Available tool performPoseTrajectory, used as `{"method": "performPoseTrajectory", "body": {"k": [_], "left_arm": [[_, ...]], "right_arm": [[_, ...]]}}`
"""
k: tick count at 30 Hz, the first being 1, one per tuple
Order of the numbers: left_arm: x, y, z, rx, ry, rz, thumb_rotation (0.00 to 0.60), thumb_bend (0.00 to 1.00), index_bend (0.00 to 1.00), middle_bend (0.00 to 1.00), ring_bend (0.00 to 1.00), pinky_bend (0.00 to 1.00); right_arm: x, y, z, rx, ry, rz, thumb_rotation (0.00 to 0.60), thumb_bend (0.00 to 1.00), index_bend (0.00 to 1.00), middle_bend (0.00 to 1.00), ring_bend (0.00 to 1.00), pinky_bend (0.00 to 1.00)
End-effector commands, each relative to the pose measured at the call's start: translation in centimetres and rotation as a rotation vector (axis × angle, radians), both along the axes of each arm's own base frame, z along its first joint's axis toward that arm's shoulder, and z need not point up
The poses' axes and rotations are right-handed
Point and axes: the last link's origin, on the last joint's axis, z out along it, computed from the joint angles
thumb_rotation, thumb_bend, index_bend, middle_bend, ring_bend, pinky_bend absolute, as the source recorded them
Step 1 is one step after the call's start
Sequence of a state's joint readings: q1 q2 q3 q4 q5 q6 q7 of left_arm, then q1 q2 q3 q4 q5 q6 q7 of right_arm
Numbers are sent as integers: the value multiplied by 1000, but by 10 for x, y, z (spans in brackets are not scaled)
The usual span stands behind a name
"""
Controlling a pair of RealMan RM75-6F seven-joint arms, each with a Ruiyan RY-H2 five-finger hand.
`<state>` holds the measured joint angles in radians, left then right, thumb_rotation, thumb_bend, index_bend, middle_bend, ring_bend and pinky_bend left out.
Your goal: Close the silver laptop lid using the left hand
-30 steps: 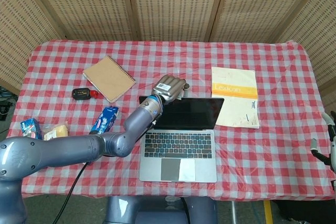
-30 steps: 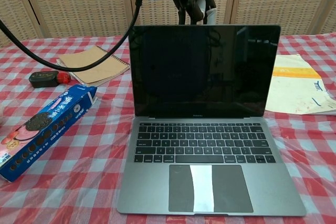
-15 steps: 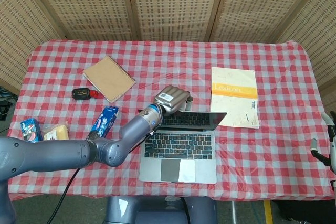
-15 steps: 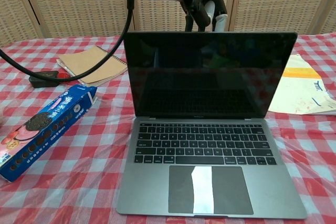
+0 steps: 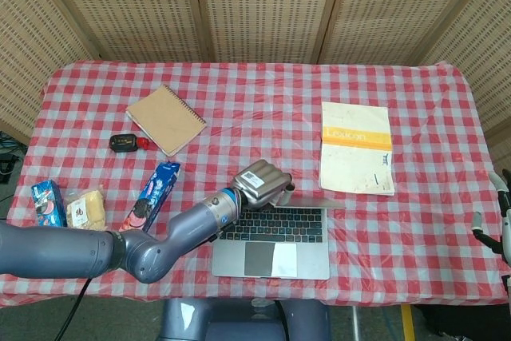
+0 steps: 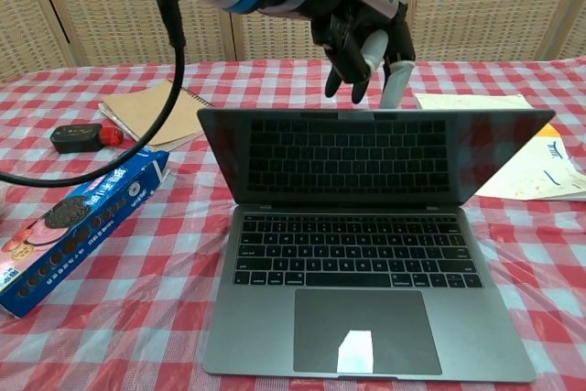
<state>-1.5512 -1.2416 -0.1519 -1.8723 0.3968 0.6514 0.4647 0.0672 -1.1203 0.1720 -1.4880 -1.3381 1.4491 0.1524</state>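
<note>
The silver laptop (image 5: 271, 259) sits at the table's front middle, its lid (image 5: 310, 204) tilted well forward over the keyboard. In the chest view the dark screen (image 6: 366, 157) leans toward the camera and mirrors the keys. My left hand (image 5: 262, 184) is on the lid's back at its top edge. There its fingers (image 6: 359, 61) point down against the lid, apart and holding nothing. My right hand (image 5: 499, 225) hangs at the far right off the table edge, away from the laptop, with nothing in it.
A brown spiral notebook (image 5: 166, 119) and a small black and red device (image 5: 126, 143) lie back left. A blue cookie pack (image 5: 156, 185) lies left of the laptop, with snack packets (image 5: 48, 201) beyond it. A white and orange booklet (image 5: 357, 148) lies to the right.
My left hand has pushed the lid forward and down, from nearly upright to a steep forward tilt. The hand itself has come toward the table's front. The right hand has not moved.
</note>
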Motion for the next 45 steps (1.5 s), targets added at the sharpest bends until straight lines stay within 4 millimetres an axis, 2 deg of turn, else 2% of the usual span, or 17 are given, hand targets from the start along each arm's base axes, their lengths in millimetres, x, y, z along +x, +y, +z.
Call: {"method": "performPoseTrajectory", "body": {"k": [1, 8, 14, 29, 45], "left_arm": [[-8, -12, -1, -26, 16, -17, 600, 1000, 540, 353, 405, 454], [-23, -29, -12, -101, 26, -4, 600, 1000, 540, 353, 405, 453], [-39, -35, -22, -140, 39, 22, 600, 1000, 539, 353, 405, 453], [-71, -38, -46, -199, 59, 97, 600, 1000, 540, 353, 405, 453], [-96, -37, -69, -230, 91, 141, 600, 1000, 540, 353, 405, 453]], "right_arm": [[0, 0, 0, 0, -1, 0, 600, 724, 0, 0, 0, 0], [1, 0, 0, 1, 3, -1, 600, 726, 0, 0, 0, 0], [1, 0, 0, 0, 5, -4, 600, 726, 0, 0, 0, 0], [1, 0, 1, -7, 8, -12, 600, 728, 3, 0, 0, 0], [-2, 0, 3, -16, 7, -31, 600, 728, 14, 0, 0, 0]]}}
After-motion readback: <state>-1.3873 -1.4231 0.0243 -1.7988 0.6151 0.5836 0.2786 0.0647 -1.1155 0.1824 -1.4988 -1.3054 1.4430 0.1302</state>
